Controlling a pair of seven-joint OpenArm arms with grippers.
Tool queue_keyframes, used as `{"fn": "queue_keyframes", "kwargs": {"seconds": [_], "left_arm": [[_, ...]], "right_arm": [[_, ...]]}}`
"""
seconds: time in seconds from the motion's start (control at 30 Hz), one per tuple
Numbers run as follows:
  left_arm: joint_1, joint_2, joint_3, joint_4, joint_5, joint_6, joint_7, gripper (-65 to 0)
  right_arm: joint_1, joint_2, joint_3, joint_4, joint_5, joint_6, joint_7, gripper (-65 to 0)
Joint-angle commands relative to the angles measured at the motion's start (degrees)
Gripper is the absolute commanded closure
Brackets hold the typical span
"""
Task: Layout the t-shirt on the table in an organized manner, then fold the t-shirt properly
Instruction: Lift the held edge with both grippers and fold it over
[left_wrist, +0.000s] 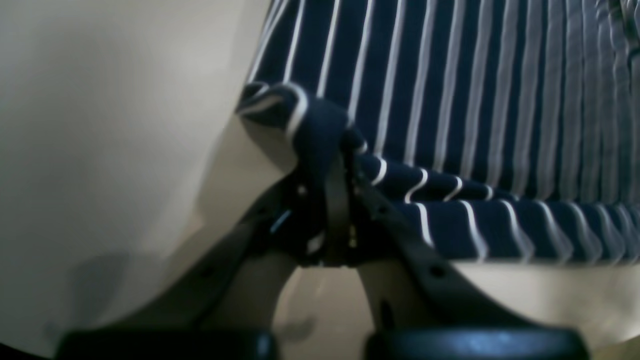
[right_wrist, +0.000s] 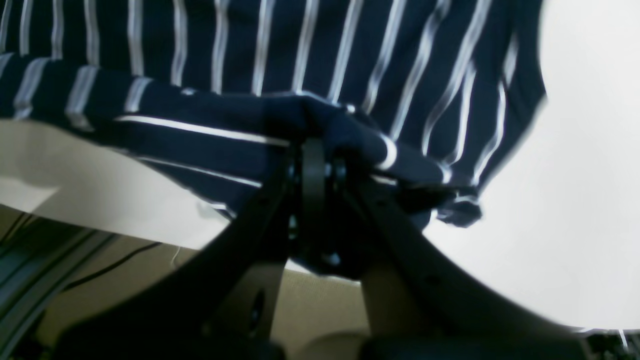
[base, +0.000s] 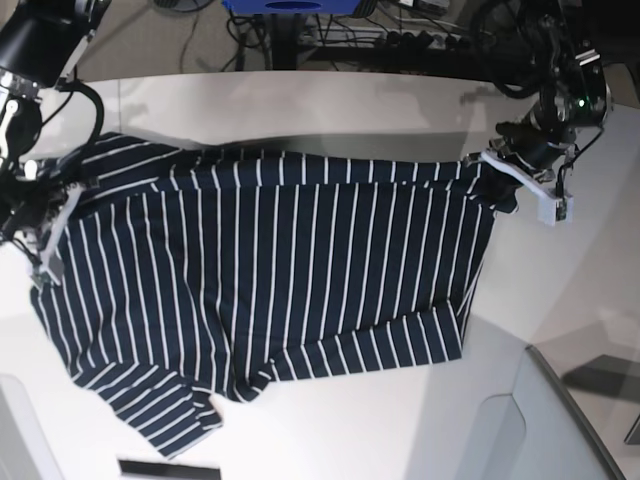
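Left gripper (left_wrist: 345, 150), black fingers pinched together, clamps a bunched corner of the t-shirt (base: 280, 270). Right gripper (right_wrist: 320, 150) likewise clamps the opposite corner. Soft navy fabric with thin white stripes spreads across the smooth matte white table (base: 400, 420); one sleeve lies at 7 o'clock. No legible writing.

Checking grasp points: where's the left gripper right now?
Base view, right side: left gripper is shut on the t-shirt's upper right corner, near the table's far edge.
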Motion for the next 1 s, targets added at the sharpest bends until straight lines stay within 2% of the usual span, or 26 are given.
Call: {"fn": "queue_keyframes", "kwargs": {"seconds": [0.0, 0.23, 0.67, 0.8, 0.87, 0.97], "left_arm": [[-1.0, -0.5, -0.3, 0.8, 1.0, -0.3, -1.0, 0.0], [-7.5, 0.8, -0.2, -4.3, 7.1, -0.3, -1.0, 0.0], [-14.9, 1.0, -0.2, -15.7, 11.3, -0.3, -1.4, 0.0], [-15.2, 1.0, -0.2, -18.5, 11.3, -0.3, -6.7, 0.0], [-15.4, 0.9, -0.2, -20.0, 11.3, -0.3, -7.5, 0.0], [-15.5, 0.8, -0.2, -21.3, 11.3, -0.3, -7.7, 0.0]], "right_arm": [[1.5, 1.1, 0.1, 0.0, 0.0, 0.1, 1.5, -0.5], [4.3, 3.4, -5.7, -8.9, 0.1, 0.1, 9.7, -0.5], [7.6, 4.5, -5.6, -21.1, 0.1, 0.1, 21.8, -0.5], [7.7, 4.5, -5.6, -24.1, 0.1, 0.1, 25.7, -0.5], [7.7, 4.5, -5.6, -24.8, 0.1, 0.1, 27.2, -0.5], [7.7, 4.5, -5.6, -25.0, 0.1, -3.7, 29.4, -0.3]]}}
